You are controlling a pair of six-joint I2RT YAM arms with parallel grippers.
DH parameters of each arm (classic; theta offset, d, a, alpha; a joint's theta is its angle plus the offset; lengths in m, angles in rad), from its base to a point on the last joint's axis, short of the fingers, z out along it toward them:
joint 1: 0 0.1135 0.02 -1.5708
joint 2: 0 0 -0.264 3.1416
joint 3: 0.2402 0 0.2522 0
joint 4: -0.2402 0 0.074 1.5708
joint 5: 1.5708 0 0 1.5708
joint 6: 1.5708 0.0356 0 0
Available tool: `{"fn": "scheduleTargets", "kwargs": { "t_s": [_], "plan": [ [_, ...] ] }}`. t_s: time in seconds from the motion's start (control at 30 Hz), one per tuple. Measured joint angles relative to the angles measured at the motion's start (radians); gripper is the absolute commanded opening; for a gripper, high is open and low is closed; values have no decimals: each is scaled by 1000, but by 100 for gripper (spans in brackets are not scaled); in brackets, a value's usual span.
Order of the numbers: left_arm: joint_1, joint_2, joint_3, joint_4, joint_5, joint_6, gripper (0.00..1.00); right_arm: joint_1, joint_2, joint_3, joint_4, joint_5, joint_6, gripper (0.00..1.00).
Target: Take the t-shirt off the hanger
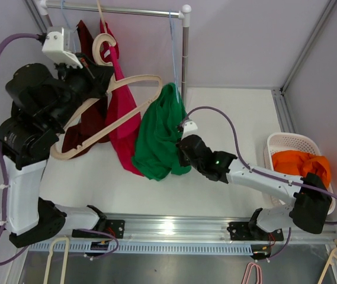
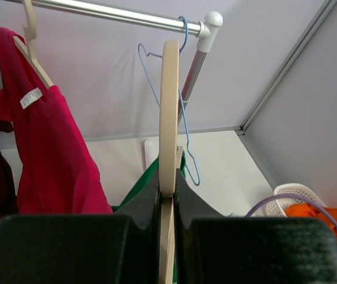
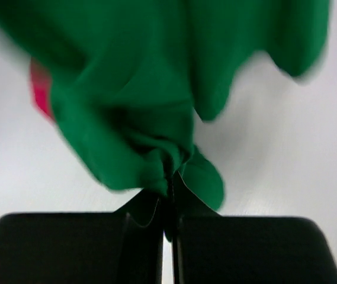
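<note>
Right gripper (image 3: 169, 195) is pinched shut on a small fold near the lower edge of the green t-shirt (image 3: 127, 106), the cloth puckering where the jaws meet. Left gripper (image 2: 167, 189) is clamped on the cream hanger (image 2: 168, 106), which it holds up and out from the rail (image 1: 121, 10), seen edge-on from the wrist.

From above, the t-shirt hangs in a loose bunch between the two arms, over the table (image 1: 233, 112). Its top is gathered at the hanger's far tip, just beside a blue wire hanger (image 2: 189, 154). Whether the collar is caught on that tip or already free of it, I cannot tell. A pink shirt (image 1: 121, 112) hangs just to its left, touching or nearly so.

The t-shirt looks light, limp and a little stretchy. It should follow a pull without resistance, but will drag and bunch wherever it catches. The present pinch holds only a small fold, so a sharp tug could slip it out or just stretch the hem. A hold higher up, near the shoulder or collar, would probably slide it off the hanger's arm more cleanly, with the hanger kept steady and the pink shirt left undisturbed.
</note>
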Motion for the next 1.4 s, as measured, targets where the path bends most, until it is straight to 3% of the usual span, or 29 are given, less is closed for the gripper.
{"fn": "scheduleTargets", "kwargs": {
  "t_s": [0.13,0.37,0.4,0.47,0.6,0.83,0.9,0.93,0.97,1.0,1.03,1.23,1.4],
  "plan": [
    [2,-20,58,-58,-2,-5,1,93,6,31,-15,-6,-5,0],
    [2,-96,32,-81,-11,12,1,66,114,84,-97,-5,6,3],
    [2,-109,11,-70,-13,15,1,66,129,83,-114,-8,7,20],
    [2,-147,-60,-20,-22,30,1,62,168,83,-139,-13,14,27],
    [2,-203,-213,111,-61,61,1,51,327,140,-192,-27,13,99],
    [4,-189,-394,368,-97,150,1,51,516,230,-211,-82,6,100],
    [4,-174,-422,422,-97,172,1,53,541,278,-212,-92,3,100],
    [4,-166,-426,441,-98,180,1,53,554,301,-212,-93,3,90],
    [4,-154,-426,459,-98,190,1,53,567,322,-212,-92,1,35],
    [4,-147,-426,476,-100,196,1,53,578,337,-210,-88,-6,6],
    [4,-140,-426,491,-102,203,1,53,584,344,-207,-84,0,0],
    [4,-98,-405,540,-119,238,1,53,497,224,-212,-47,29,0],
    [4,-58,-389,590,-150,274,1,47,100,88,-384,15,80,0]
  ]
}}
